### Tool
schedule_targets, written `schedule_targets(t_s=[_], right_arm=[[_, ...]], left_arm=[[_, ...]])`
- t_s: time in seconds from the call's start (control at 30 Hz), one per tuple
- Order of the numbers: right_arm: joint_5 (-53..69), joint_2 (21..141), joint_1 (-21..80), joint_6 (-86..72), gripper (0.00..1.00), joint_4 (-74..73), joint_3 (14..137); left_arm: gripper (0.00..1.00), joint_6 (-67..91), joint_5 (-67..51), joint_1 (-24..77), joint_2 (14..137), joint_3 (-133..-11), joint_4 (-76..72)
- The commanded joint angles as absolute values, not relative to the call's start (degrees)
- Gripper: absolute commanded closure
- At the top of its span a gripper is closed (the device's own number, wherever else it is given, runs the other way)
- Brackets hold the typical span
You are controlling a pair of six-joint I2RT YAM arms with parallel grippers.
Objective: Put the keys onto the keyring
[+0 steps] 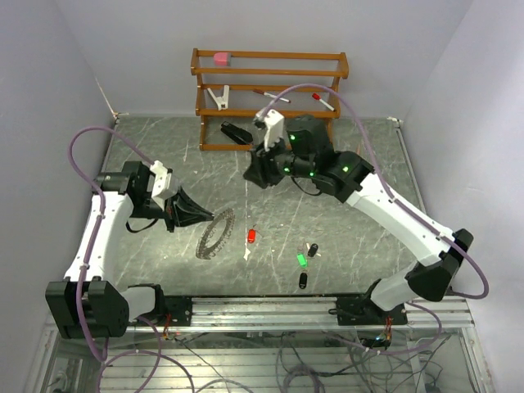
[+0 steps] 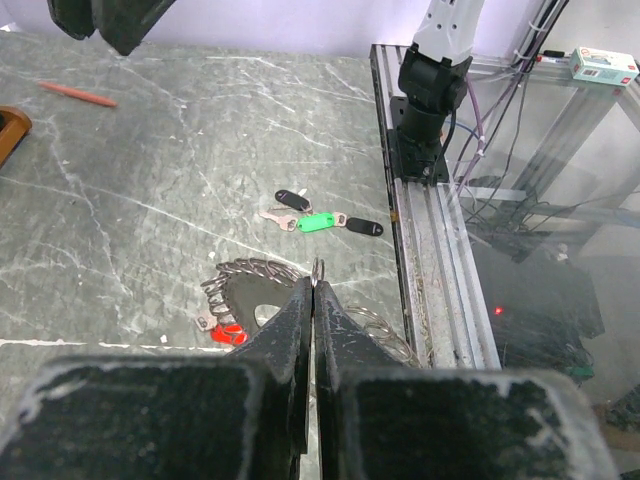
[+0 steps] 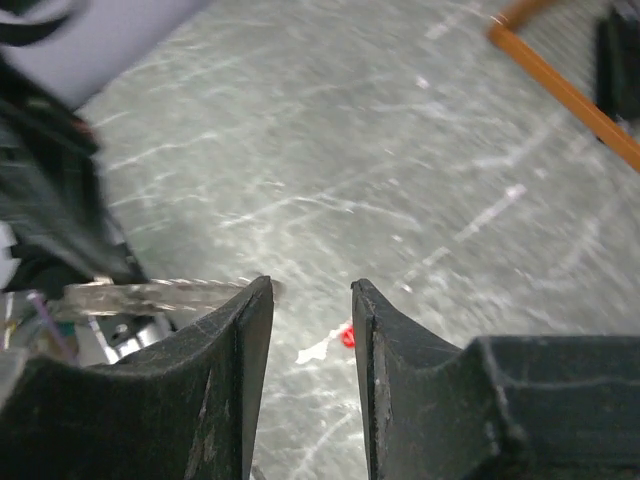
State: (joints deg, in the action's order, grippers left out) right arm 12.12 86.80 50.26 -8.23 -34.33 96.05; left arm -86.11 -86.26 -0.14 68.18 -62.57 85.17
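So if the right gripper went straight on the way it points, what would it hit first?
Probably the bare grey marbled table, well beyond the small red-headed key seen between the fingers of the open right gripper; depth is unclear.

Two arms are seen in the top view, the left arm and the right arm. Each is built of white link shells joined by black joint housings. A lilac cable is looped along each arm. Black bases are bolted at 7 and 5 o'clock. Green lights are shown on the right arm's joints, between 1 and 2 o'clock of centre. A white block is fitted at each wrist. The jaws are moulded in matt black, scuffed pale at the edges.
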Motion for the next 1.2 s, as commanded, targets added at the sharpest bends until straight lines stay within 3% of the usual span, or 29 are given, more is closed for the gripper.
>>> schedule_targets(t_s=[0.0, 0.17, 0.33, 0.5, 0.67, 0.83, 1.17], right_arm=[[4.79, 82.89, 45.81, -10.85, 0.63, -31.79, 86.94], [8.44, 81.52, 45.32, -11.15, 0.76, -26.53, 72.56], [11.57, 85.15, 45.58, -16.46, 0.73, -19.33, 64.36], [4.20, 94.98, 47.17, -22.63, 0.79, -25.03, 69.50], [-0.74, 104.83, 50.25, -28.03, 0.72, -36.05, 80.35], [-2.10, 107.82, 51.45, -33.25, 0.60, -38.03, 82.43], [-2.39, 112.43, 51.72, -36.25, 0.60, -38.79, 84.23]], left_arm=[[0.93, -86.07, -90.96, 0.26, 68.47, -65.28, 85.61], [0.93, -84.09, -90.96, 0.26, 68.81, -67.12, 85.60], [0.93, -83.63, -90.96, 0.26, 68.85, -67.76, 85.61], [0.93, -83.99, -90.92, 0.27, 68.58, -67.76, 85.55], [0.93, -84.70, -90.88, 0.29, 68.42, -67.50, 85.52], [0.93, -84.94, -90.88, 0.26, 67.80, -67.42, 85.61], [0.93, -85.36, -90.88, 0.31, 66.68, -66.95, 85.61]])
